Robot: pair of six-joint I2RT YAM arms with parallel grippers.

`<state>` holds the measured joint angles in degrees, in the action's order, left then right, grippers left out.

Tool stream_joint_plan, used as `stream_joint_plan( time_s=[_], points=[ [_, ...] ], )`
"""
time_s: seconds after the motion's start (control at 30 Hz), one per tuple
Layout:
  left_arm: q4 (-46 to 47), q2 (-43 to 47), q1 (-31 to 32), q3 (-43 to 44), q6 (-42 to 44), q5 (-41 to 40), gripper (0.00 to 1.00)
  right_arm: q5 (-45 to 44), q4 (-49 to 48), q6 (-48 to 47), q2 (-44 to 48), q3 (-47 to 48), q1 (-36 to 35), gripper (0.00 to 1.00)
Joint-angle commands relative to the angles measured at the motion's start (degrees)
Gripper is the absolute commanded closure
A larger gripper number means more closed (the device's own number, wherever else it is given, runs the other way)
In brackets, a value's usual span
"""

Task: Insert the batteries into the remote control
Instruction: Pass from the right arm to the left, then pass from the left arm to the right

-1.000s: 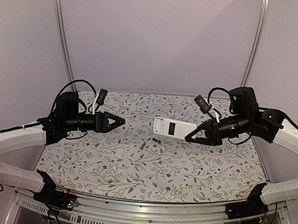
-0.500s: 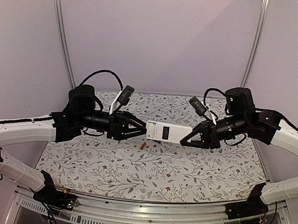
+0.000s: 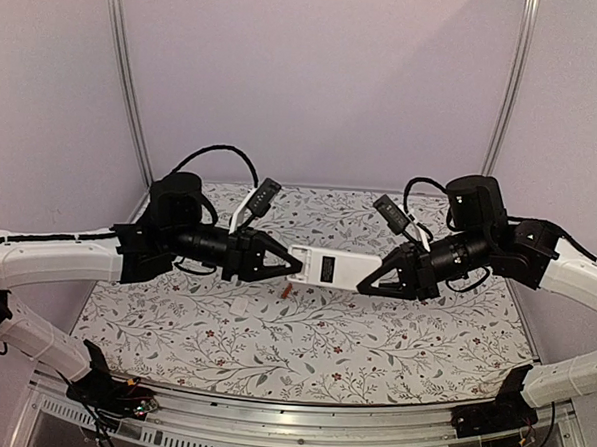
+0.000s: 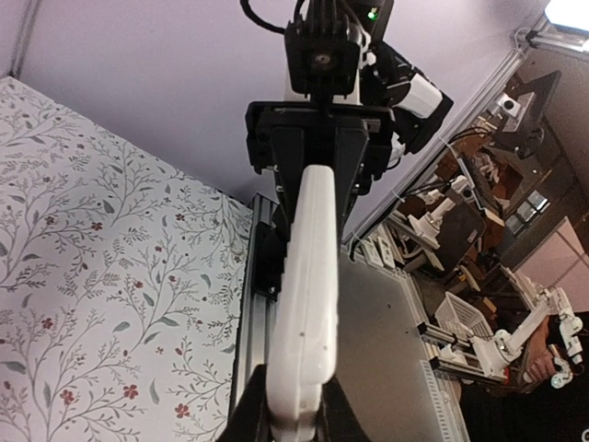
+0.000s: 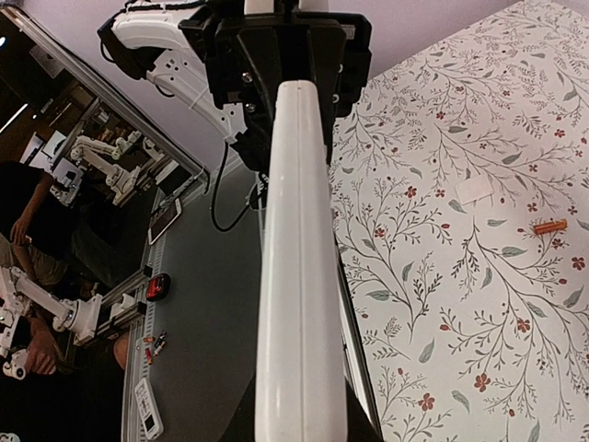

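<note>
Clamping opposite ends of the flat white remote (image 3: 348, 274) (dark rectangular patch (image 3: 328, 270) showing), left gripper (image 3: 296, 266) and right gripper (image 3: 363, 283) hold it above the floral worktop (image 3: 302, 346).

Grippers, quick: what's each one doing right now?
Left gripper: closed on one end of the remote.
Right gripper: closed on the remote's other end.

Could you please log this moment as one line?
white flat rectangular remote control: airborne | left gripper: shut on it | right gripper: shut on it | reddish-orange cylindrical battery: on floral table
</note>
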<state>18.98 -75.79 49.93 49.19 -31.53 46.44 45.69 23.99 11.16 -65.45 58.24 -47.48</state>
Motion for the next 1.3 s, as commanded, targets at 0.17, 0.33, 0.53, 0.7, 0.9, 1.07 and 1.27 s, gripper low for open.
stream_joint_plan(
  time_s=[0.17,0.33,0.53,0.7,0.9,1.07,1.27],
  points=[
    [-5.8,-0.6,0.7,3.3,3.6,2.9,1.00,1.2,2.2,-2.3,0.3,1.6,-0.7,0.70],
    [-15.3,-0.3,0.8,5.9,9.0,5.9,1.00,-0.1,8.3,-4.8,0.6,3.0,-1.7,0.45],
    [-28.4,-1.0,1.5,9.9,16.4,7.4,1.00,-1.5,15.2,-9.2,-2.3,6.1,-5.7,0.37],
    [-31.7,-2.7,2.4,12.1,19.0,8.1,1.00,-1.9,17.1,-10.3,-5.2,7.8,-7.8,0.40],
    [-34.3,-5.2,4.0,14.5,21.1,8.4,1.00,-0.9,17.2,-10.1,-7.6,8.9,-8.3,0.49],
    [-36.0,-6.9,4.5,15.9,22.5,8.7,1.00,0.1,17.8,-10.0,-9.3,9.2,-8.9,0.62],
    [-36.8,-7.2,4.6,16.1,23.4,7.7,1.00,0.7,18.0,-10.1,-9.5,8.8,-9.1,0.83]
  ],
)
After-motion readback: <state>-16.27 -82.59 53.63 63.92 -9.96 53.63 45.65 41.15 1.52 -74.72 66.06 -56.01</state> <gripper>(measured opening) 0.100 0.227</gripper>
